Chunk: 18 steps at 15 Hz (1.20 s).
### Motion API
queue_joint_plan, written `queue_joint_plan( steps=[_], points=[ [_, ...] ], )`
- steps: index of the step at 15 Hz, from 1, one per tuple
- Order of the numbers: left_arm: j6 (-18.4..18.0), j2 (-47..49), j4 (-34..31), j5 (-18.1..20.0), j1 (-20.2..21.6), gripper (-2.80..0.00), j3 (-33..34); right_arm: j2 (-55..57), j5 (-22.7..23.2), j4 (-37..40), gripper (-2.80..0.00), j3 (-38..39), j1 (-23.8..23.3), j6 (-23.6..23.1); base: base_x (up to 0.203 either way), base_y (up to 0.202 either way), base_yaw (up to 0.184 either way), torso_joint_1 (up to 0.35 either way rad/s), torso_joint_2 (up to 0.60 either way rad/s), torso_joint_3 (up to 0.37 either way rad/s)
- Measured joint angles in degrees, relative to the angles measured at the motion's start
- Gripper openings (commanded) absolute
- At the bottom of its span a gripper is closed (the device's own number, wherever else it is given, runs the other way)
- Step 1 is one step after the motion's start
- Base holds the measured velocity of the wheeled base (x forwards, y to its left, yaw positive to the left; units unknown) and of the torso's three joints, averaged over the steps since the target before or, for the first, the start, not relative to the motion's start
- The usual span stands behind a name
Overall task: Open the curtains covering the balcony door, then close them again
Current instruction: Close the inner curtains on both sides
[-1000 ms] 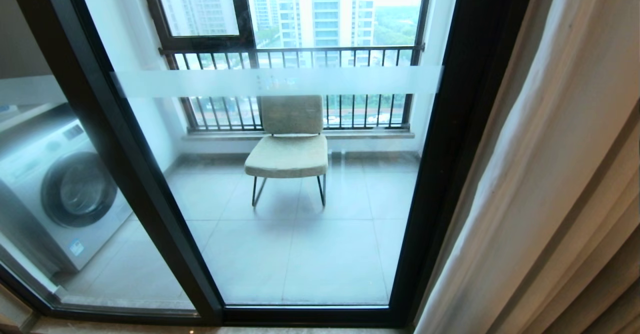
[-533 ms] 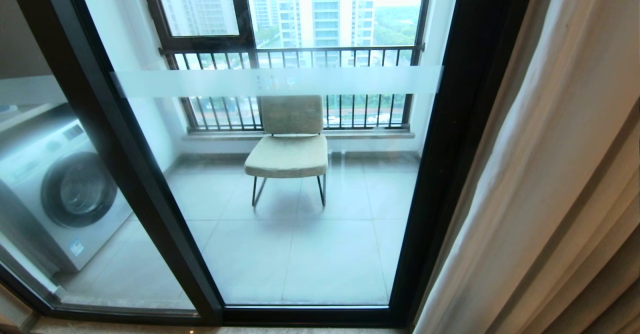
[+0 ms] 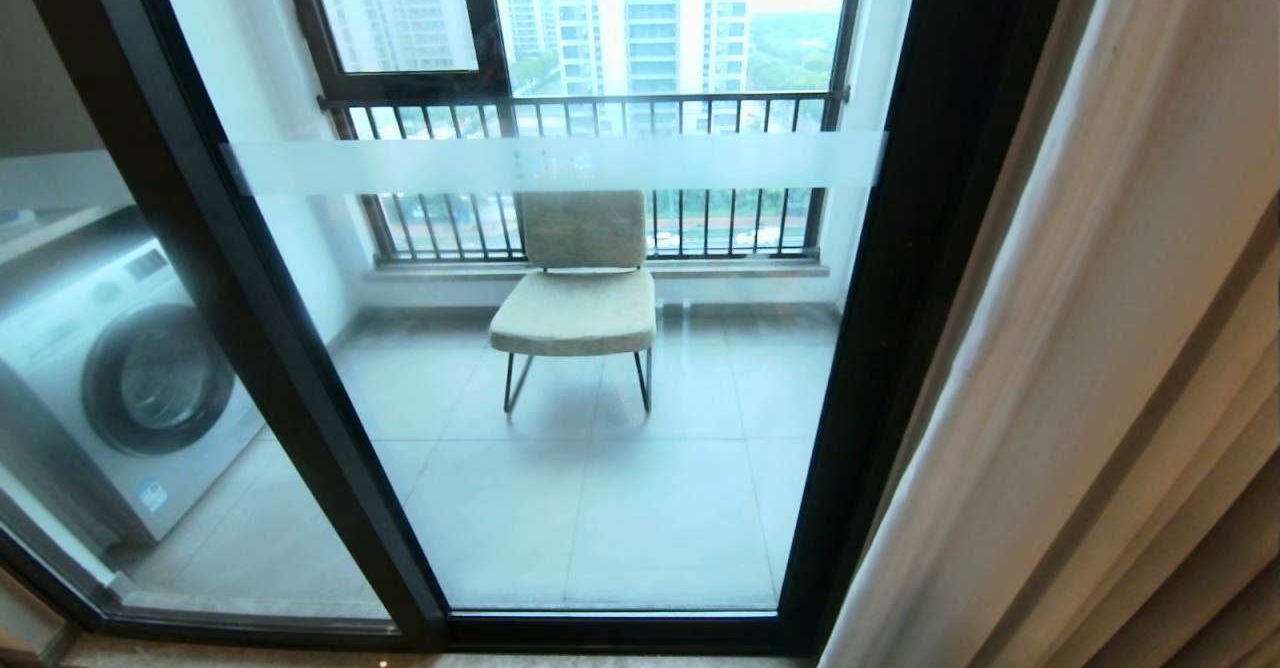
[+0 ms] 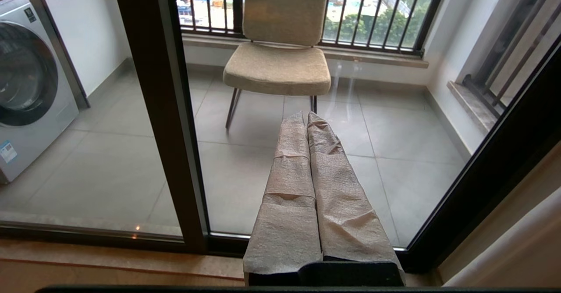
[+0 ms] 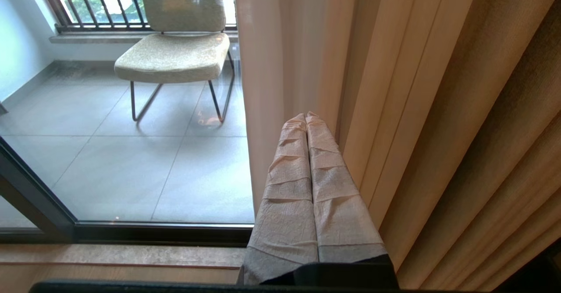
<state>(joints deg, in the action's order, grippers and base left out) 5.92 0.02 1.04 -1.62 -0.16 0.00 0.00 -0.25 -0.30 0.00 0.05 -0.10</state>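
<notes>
The balcony door (image 3: 600,368) fills the head view: glass panels in dark frames with a frosted white strip across them, uncovered. The curtains (image 3: 1090,368), beige pleated drapes, hang gathered at the right edge of the door; the right wrist view shows the curtains (image 5: 416,108) close up. My left gripper (image 4: 305,114), fingers wrapped in pale tape, is shut and empty, pointing at the glass. My right gripper (image 5: 305,115) is shut and empty too, its tips just in front of the curtain's inner edge, touching or not I cannot tell. Neither arm shows in the head view.
Behind the glass stand a beige chair (image 3: 578,288) on metal legs and a washing machine (image 3: 120,378) at the left. A window with black railing bars (image 3: 590,108) closes the balcony's far side. A stone sill (image 4: 109,258) runs along the door's foot.
</notes>
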Motion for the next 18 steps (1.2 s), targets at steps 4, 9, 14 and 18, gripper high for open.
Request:
queue_joint_plan(
  steps=[4, 9, 14, 18],
  points=[
    [0.0, 0.0, 0.0, 0.0, 0.0, -2.80, 0.0, 0.0, -0.1, 0.0, -2.80, 0.0, 0.0, 0.4, 0.000, 0.000, 0.000, 0.000, 0.00, 0.000],
    [0.0, 0.0, 0.0, 0.0, 0.0, -2.80, 0.0, 0.0, -0.3, -0.1, -2.80, 0.0, 0.0, 1.9, 0.000, 0.000, 0.000, 0.000, 0.00, 0.000],
    [0.0, 0.0, 0.0, 0.0, 0.0, -2.80, 0.0, 0.0, -0.3, -0.1, -2.80, 0.0, 0.0, 1.9, 0.000, 0.000, 0.000, 0.000, 0.00, 0.000],
    [0.0, 0.0, 0.0, 0.0, 0.0, -2.80, 0.0, 0.0, -0.3, -0.1, -2.80, 0.0, 0.0, 1.9, 0.000, 0.000, 0.000, 0.000, 0.00, 0.000]
  ],
)
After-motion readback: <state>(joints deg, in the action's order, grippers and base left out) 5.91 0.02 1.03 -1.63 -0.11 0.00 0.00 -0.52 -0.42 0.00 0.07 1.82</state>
